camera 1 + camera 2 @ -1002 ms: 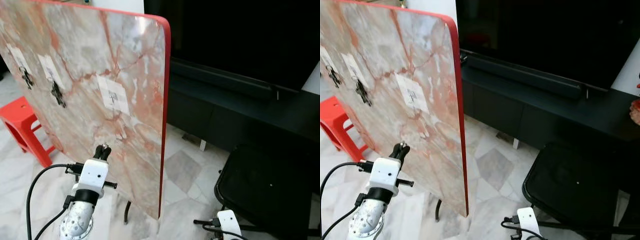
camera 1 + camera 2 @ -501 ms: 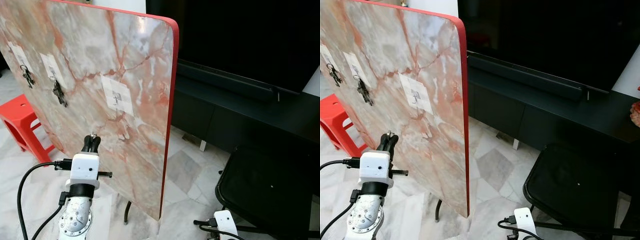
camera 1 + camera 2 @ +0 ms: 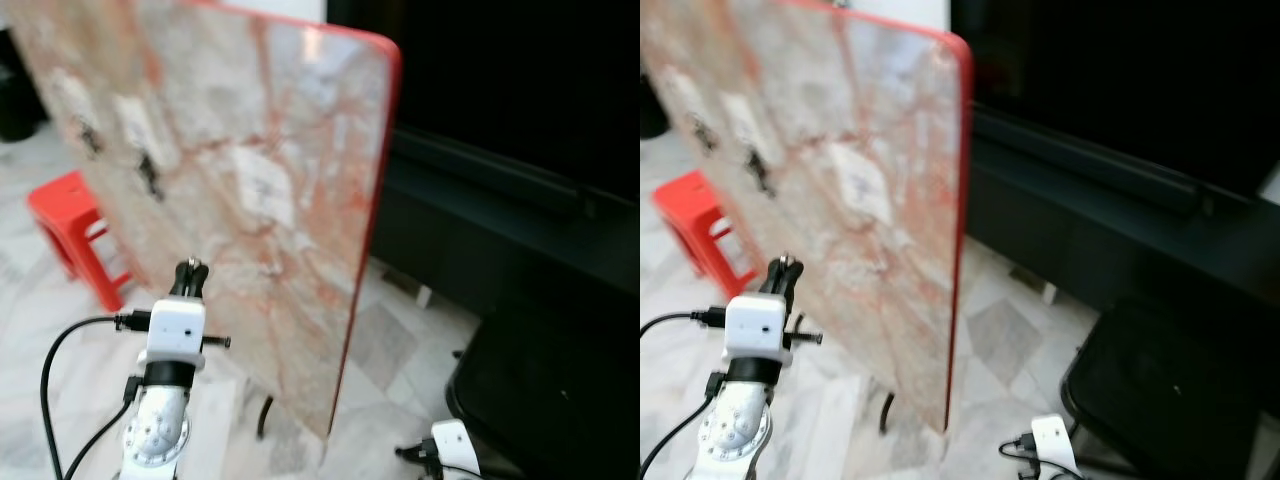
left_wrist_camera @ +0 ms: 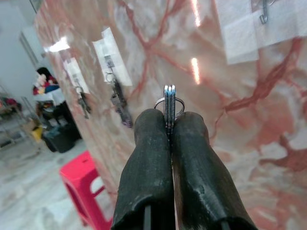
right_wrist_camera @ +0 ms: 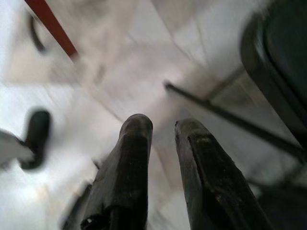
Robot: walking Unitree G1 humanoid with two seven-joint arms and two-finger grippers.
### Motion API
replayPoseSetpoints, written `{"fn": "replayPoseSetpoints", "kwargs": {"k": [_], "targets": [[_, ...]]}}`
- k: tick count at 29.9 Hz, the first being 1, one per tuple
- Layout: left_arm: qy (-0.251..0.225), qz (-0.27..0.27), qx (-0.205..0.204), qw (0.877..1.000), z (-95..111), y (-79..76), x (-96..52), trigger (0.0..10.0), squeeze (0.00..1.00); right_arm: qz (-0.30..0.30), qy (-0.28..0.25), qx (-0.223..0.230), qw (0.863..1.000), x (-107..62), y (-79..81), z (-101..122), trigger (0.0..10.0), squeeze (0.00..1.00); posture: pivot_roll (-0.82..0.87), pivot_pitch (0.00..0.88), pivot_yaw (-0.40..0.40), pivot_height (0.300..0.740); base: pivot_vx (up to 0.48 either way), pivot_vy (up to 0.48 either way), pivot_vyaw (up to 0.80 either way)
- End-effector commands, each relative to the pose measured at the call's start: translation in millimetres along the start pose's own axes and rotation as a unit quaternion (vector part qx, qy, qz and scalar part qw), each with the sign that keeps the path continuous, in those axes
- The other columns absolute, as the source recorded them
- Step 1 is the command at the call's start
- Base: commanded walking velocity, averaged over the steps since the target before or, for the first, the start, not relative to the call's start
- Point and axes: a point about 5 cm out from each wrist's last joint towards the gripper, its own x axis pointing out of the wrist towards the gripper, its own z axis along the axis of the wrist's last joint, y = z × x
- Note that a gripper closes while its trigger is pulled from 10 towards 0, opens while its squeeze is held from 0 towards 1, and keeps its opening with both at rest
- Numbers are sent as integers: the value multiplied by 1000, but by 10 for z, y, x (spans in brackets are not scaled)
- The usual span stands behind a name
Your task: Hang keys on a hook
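Observation:
My left gripper (image 3: 190, 270) is raised in front of the lower part of a marble-patterned board with a red edge (image 3: 372, 190). It is shut on a small bunch of keys (image 4: 169, 98), whose ring pokes out above the fingertips. The board carries white patches with hooks. The nearest hook (image 4: 263, 14) is bare and sits above the gripper, also visible as a blurred patch (image 3: 262, 185). Two further hooks each hold hanging keys (image 4: 120, 103) (image 4: 82, 100). My right gripper (image 5: 163, 127) hangs low over the floor, its fingers slightly apart and holding nothing.
A red plastic stool (image 3: 70, 215) stands left of the board. A long black cabinet (image 3: 500, 230) runs behind it, under a dark screen. A black seat (image 3: 560, 390) is at the lower right. The board's dark leg (image 3: 262, 415) rests on pale tiles.
The whole picture has shifted and blurred, so the camera moved. My left gripper stays shut on the keys, now slightly higher against the board.

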Motion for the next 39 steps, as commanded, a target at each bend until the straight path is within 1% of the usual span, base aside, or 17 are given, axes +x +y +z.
{"fn": "replayPoseSetpoints", "kwargs": {"k": [1,15,34,39], "targets": [[-21,-11,0,1000,83,-63,23,10000,0,-9,11,8,1000,-20,-57,-104,10000,0,47,21,-38,740,0,0,0],[-23,-13,0,1000,90,-62,27,10000,0,-9,11,6,1000,-20,-56,-103,10000,0,47,21,-38,740,0,0,0],[-26,-19,2,999,103,-79,22,10000,0,-7,11,4,1000,-20,-53,-102,10000,0,50,22,-38,740,291,0,0],[-31,-22,2,999,118,-91,20,10000,0,-7,12,4,1000,-20,-50,-103,10000,0,51,22,-36,740,100,0,0]]}}
